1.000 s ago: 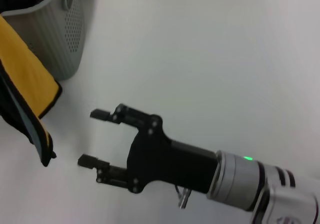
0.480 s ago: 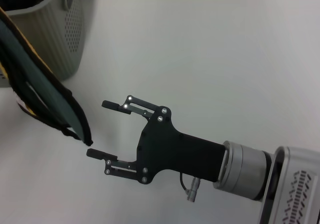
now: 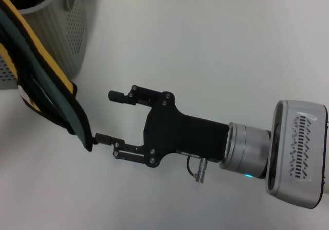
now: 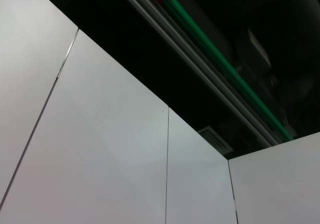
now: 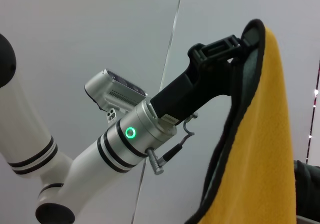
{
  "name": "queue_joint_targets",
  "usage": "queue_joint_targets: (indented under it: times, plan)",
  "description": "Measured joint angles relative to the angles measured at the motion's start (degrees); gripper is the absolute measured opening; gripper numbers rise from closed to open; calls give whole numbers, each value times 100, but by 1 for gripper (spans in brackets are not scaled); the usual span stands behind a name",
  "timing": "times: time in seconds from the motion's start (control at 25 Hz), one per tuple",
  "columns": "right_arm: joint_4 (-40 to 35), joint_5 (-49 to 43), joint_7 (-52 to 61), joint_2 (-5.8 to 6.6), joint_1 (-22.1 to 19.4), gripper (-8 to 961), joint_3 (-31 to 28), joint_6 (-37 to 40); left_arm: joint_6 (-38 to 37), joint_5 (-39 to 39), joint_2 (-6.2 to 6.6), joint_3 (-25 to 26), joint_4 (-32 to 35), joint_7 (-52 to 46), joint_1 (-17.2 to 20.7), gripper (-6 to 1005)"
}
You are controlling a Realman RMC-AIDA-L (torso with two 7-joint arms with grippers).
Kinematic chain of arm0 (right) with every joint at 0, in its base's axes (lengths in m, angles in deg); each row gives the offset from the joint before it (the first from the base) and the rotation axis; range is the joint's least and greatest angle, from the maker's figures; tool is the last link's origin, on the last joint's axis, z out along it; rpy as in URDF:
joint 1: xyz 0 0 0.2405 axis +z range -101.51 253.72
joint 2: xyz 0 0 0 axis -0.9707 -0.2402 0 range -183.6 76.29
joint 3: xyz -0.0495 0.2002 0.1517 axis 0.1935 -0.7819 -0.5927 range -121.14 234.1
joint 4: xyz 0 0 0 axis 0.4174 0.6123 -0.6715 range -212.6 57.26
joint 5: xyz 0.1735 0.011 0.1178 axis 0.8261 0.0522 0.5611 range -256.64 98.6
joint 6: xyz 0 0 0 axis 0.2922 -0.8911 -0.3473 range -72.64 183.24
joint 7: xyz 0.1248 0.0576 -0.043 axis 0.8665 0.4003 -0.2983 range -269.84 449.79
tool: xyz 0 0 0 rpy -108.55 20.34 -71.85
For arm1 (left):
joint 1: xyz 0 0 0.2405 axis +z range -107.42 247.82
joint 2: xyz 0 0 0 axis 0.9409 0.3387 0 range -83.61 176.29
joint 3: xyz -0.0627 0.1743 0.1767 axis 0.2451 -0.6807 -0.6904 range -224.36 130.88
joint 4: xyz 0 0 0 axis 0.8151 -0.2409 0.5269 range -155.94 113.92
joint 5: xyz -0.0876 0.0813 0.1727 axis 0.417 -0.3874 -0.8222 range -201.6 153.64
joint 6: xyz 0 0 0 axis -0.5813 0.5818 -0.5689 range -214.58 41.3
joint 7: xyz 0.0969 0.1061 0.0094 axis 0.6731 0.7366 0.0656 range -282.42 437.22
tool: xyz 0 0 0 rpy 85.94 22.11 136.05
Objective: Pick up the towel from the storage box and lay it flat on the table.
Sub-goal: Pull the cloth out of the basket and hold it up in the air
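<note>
The towel (image 3: pixel 51 93) hangs in the air at the left, dark green with black edging and a yellow reverse, in front of the grey storage box (image 3: pixel 69 29). My right gripper (image 3: pixel 104 116) is open above the white table (image 3: pixel 205 45). Its nearer fingertip (image 3: pixel 100 137) is right at the towel's lowest corner. The towel does not lie between the fingers. In the right wrist view, my left gripper (image 5: pixel 225 51) is shut on the top edge of the towel (image 5: pixel 262 149), which drapes down yellow side out. The left gripper is out of the head view.
The storage box stands at the table's far left corner, partly hidden by the towel. The left wrist view shows only white wall panels (image 4: pixel 100 149) and a dark ceiling.
The hanging towel has swung right and turned, from its yellow face to its green edge. My right gripper has moved forward, so its nearer fingertip now meets the towel's lowest corner.
</note>
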Motion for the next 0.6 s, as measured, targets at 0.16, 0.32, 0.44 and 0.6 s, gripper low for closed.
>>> queue_joint_targets:
  times: [0.16,0.32,0.44,0.6]
  plan:
    - [-7,-9,38,-1,4,648,45,97,0,21,-2,-3,0,1,-2,23]
    - [-37,-123,118,-1,-12,635,128,379,0,47,0,-6,0,3,-3,23]
    - [-47,-290,442,-1,9,628,105,486,0,49,2,-9,0,9,-10,23]
    - [-53,-312,752,-1,107,621,77,446,0,50,-1,-17,-28,15,-65,23]
